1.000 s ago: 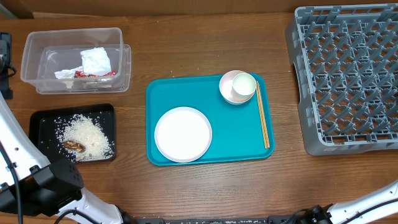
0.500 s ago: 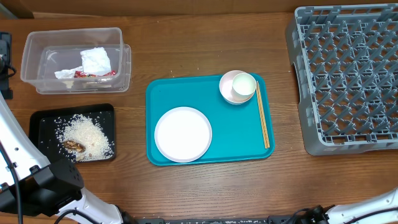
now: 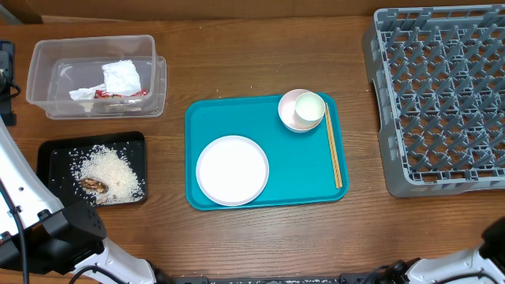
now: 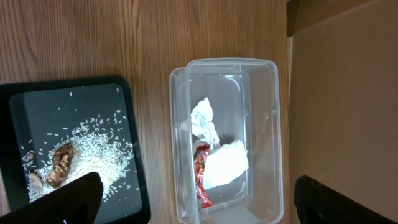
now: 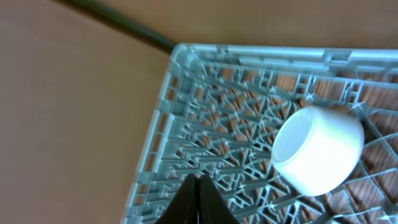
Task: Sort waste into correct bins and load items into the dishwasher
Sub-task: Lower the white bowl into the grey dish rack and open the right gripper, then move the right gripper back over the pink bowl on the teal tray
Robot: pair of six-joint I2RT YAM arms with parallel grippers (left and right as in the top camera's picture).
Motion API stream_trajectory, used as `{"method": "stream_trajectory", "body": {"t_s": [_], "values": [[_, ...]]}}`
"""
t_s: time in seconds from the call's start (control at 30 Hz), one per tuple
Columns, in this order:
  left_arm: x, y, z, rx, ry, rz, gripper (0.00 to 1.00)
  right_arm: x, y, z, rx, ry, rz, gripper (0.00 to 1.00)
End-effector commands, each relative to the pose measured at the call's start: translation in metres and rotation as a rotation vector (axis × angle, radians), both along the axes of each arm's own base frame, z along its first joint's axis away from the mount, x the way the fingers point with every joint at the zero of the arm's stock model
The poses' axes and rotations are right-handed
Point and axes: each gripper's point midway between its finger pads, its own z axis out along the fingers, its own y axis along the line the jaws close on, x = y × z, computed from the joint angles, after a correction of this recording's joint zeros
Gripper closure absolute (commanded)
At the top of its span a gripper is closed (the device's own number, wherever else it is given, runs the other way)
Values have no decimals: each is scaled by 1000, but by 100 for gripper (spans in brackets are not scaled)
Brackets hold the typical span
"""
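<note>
The clear tub (image 3: 95,75) holds a crumpled white napkin (image 3: 122,76) and a red wrapper (image 3: 118,94). The black tray (image 3: 55,154) holds rice grains (image 3: 110,172) and a brown scrap (image 3: 95,184). On the teal tray (image 3: 300,170) lie a white plate (image 3: 232,170), stacked small bowls (image 3: 301,110) and chopsticks (image 3: 334,146). The grey rack (image 3: 442,102) stands at the right. My left gripper (image 4: 196,200) is open, high above the tub (image 4: 261,124). My right gripper (image 5: 199,186) is shut and empty over the rack (image 5: 205,124), beside a white bowl (image 5: 317,149) lying in it.
Bare wooden table lies between the tub, the teal tray and the rack. My left arm's base (image 3: 63,237) fills the bottom left corner. A dark part of my right arm (image 3: 497,237) shows at the bottom right edge. A brown wall (image 4: 342,93) lies beyond the tub.
A dark part of the right arm has come into the overhead view at the bottom right edge. Nothing on the table has moved.
</note>
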Motion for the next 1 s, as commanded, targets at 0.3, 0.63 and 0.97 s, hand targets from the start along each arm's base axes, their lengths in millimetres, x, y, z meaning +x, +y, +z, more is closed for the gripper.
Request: {"method": "stream_trajectory", "body": {"t_s": [0.3, 0.63, 0.97], "values": [[-2, 4, -2, 6, 12, 22, 0, 43, -23, -126, -201, 444, -73, 96], [-2, 4, -2, 6, 12, 22, 0, 14, -38, -152, -166, 550, -131, 96], [-2, 4, -2, 6, 12, 22, 0, -3, -31, -163, -108, 612, -122, 96]]}}
